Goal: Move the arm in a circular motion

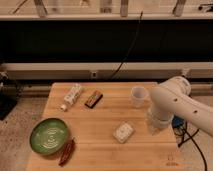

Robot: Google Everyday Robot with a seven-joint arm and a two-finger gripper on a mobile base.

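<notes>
Wooden table (100,117) under everything below.

Green bowl (49,135): farthest left of the gripper (154,128), a bit nearer the front edge than it. Ridged rings inside.

Reddish-brown packet (67,151): well left of gripper and lower in view, right up against the bowl's right rim. Long, lying tilted.

White bottle (71,96): well left of gripper and farther back. On its side, cap end toward the bowl.

Brown bar (93,98): left of gripper and behind it, just beside the bottle but apart. Lying diagonal.

Small white packet (123,132): nearest thing left of gripper, about level with it, apart. Flat on the wood.

Clear cup (139,96): behind gripper, slightly left. Upright, near the arm's housing; touching or not, cannot tell.

Gripper: at the low end of the arm (172,100), over the right part of the table, near its right edge. Mostly hidden by the wrist housing. Wide or narrow, cannot tell; holding anything, cannot tell either.

Arm: white, coming in from the right side of view, big rounded joint above and right of gripper, then dropping down to it.

Black cable (196,146): right of gripper, on the floor past the table edge.
</notes>
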